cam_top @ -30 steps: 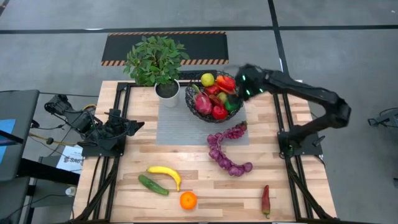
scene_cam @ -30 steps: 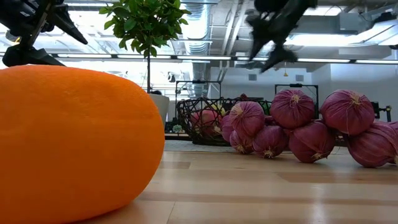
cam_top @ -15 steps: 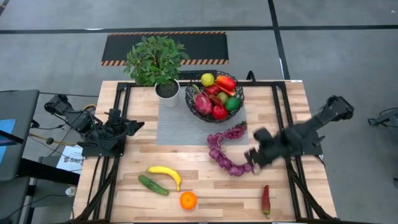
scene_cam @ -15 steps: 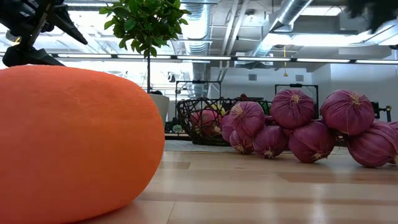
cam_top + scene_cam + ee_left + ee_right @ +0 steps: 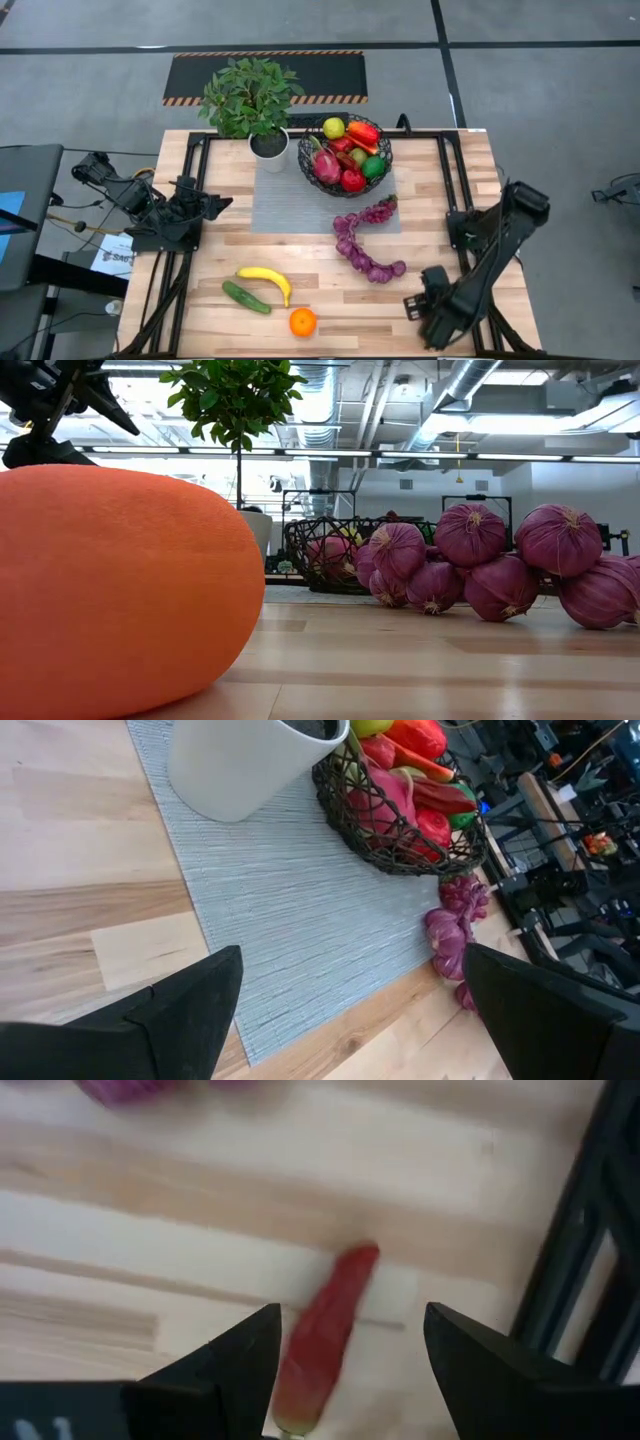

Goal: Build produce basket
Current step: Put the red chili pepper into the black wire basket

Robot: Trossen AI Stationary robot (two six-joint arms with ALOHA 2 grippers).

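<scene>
The black wire basket (image 5: 345, 155) stands on the far right of a grey mat (image 5: 300, 205) and holds several pieces of produce. Loose on the table lie a purple string (image 5: 362, 248), a banana (image 5: 268, 280), a cucumber (image 5: 245, 297) and an orange (image 5: 302, 322). My right gripper (image 5: 425, 312) hangs open over the near right part of the table, pointing down. A red pepper (image 5: 325, 1335) lies on the wood below it, between the lines of its two fingers and apart from them. My left gripper (image 5: 215, 203) waits open at the table's left side.
A potted plant (image 5: 250, 100) in a white pot stands left of the basket at the far edge. Black frame rails (image 5: 455, 210) run along the table's left and right sides; one rail (image 5: 590, 1260) is close beside the pepper. In the low view the orange (image 5: 120, 590) fills the foreground.
My right gripper has swung from above the basket toward the table's near right corner, coming lower and rolling about its own axis. It now hangs over the red pepper, which it hides in the high view. Its fingers have stayed open.
</scene>
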